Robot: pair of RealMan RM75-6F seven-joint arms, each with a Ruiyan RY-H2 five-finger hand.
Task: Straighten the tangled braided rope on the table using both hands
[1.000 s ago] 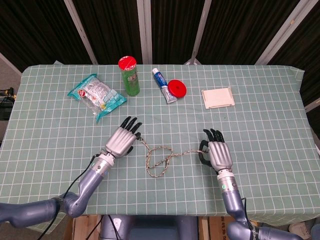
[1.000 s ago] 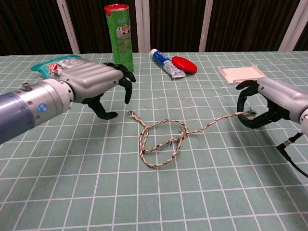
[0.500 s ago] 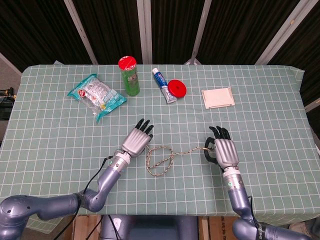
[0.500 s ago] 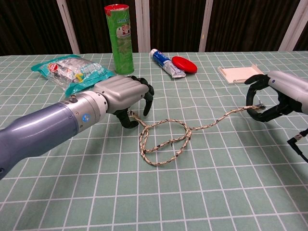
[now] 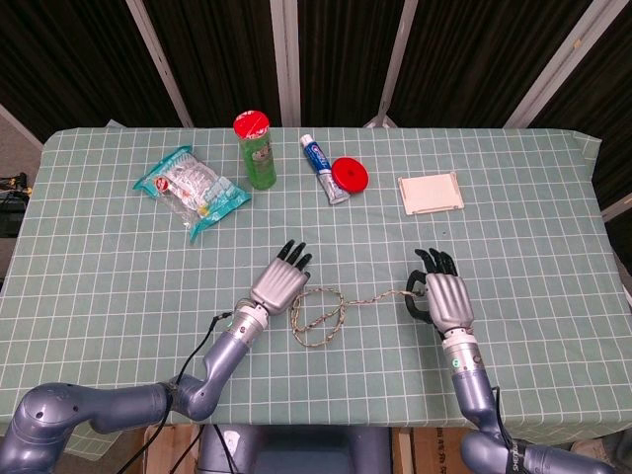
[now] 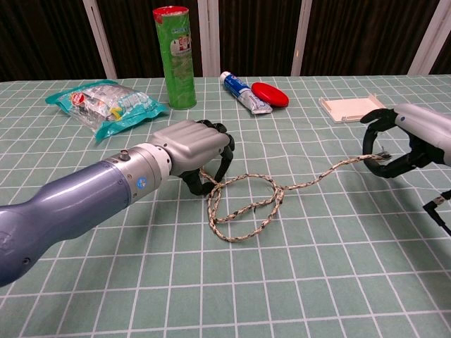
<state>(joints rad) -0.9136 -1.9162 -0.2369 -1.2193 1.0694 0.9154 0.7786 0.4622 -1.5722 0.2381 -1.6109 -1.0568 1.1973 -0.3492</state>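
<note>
The braided rope lies near the table's front, knotted into overlapping loops, with a single strand running right. My left hand sits over the rope's left end, its fingers curled down around it; the end itself is hidden, so a grip does not show. In the head view the left hand touches the loops' left side. My right hand pinches the rope's right end between thumb and finger, raised well above the cloth. It also appears as the right hand in the head view.
At the back of the green checked tablecloth stand a green can with a red lid, a toothpaste tube, a red disc, a white box and a snack bag.
My left hand has moved right and down onto the rope's left end, and its fingers have curled over it. The right hand drew its end slightly right, then held still.
</note>
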